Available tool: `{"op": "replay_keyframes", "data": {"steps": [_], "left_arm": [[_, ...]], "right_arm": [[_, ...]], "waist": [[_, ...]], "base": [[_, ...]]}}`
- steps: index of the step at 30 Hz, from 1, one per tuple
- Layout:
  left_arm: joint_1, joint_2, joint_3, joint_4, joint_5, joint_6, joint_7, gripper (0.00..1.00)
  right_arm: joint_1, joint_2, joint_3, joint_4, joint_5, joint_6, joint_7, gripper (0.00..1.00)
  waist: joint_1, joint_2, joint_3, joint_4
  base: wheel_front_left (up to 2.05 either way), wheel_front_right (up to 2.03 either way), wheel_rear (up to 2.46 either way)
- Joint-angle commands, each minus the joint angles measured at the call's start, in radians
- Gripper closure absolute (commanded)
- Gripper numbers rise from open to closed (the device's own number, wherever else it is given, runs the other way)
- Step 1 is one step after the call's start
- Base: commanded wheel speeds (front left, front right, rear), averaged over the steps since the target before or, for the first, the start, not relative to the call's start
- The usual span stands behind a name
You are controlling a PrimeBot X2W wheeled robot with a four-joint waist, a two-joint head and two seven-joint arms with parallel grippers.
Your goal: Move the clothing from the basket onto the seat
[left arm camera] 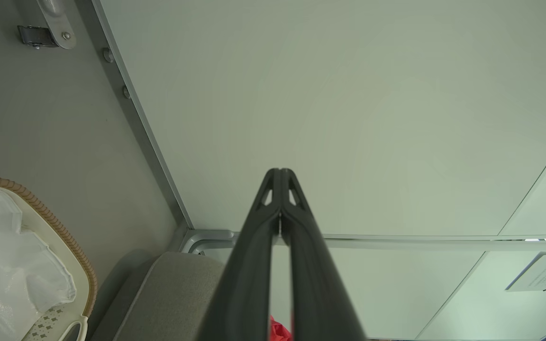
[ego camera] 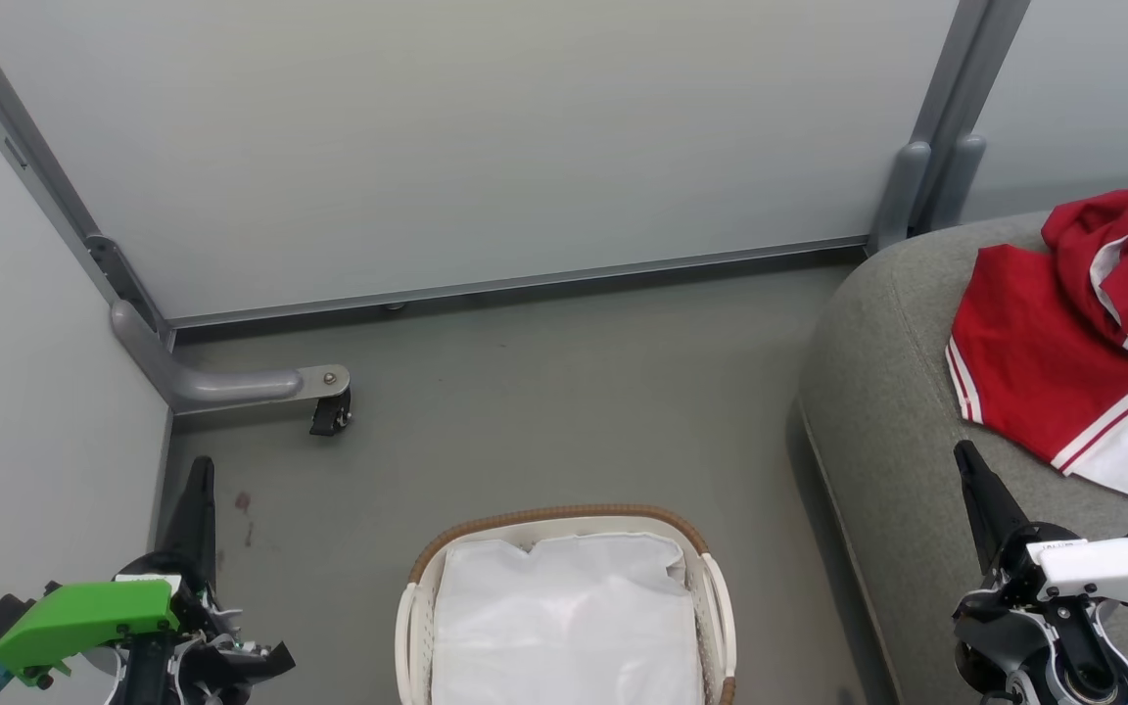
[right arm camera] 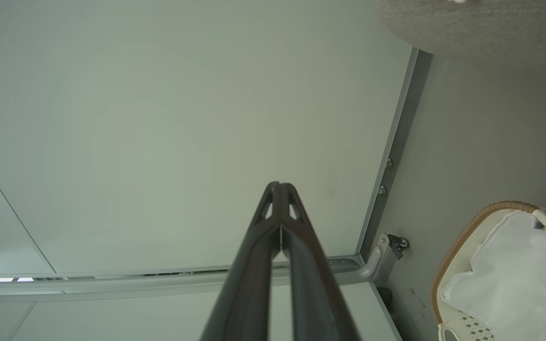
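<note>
The pale grey panel wall [ego camera: 446,147] takes up the upper half of the head view, with the plain grey floor [ego camera: 544,392] below it. The large grey woven-fabric seat [ego camera: 877,392] curves in from the right edge, its rounded corner towards the centre of the frame. On it, at the upper right, lies the red sports clothing with white panels and stripes [ego camera: 1034,362]. One piece is spread fairly flat and another is bunched above it, the flat one well in from the cushion's edge, so it looks unlikely to slide off, the bunched one reaching over the back edge.

The small oval white slotted plastic basket with a brown woven rim [ego camera: 564,512] stands on the floor at bottom centre, apart from the seat. Only its white cloth liner [ego camera: 564,617] shows inside, with no red on it. The near end is cut off by the frame, so that part cannot be checked. By this look, the transfer is likely complete.

The left pincer [ego camera: 200,470] is at the lower left and the right pincer [ego camera: 965,452] at the lower right, either side of the basket and touching neither basket nor cloth. In both wrist views the two dark fingers meet at their tips with nothing between them, which reads as a parked pose. A small grey wheeled foot [ego camera: 329,401] of the wall frame sits at the left
</note>
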Motion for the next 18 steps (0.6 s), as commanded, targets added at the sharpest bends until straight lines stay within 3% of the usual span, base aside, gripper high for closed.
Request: {"op": "replay_keyframes", "data": {"steps": [1, 18], "left_arm": [[-0.011, 0.005, 0.002, -0.002, -0.003, -0.004, 0.003, 1.00], [-0.011, 0.005, 0.002, -0.002, -0.003, -0.004, 0.003, 1.00]], "right_arm": [[-0.008, -0.006, -0.002, -0.004, 0.003, -0.001, 0.003, 1.00], [-0.008, -0.006, -0.002, -0.004, 0.003, -0.001, 0.003, 1.00]], "waist": [[0.0000, 0.0000, 0.000, 0.000], [0.0000, 0.0000, 0.000, 0.000]], "base": [[0.00, 0.00, 0.00], [0.00, 0.00, 0.00]]}}
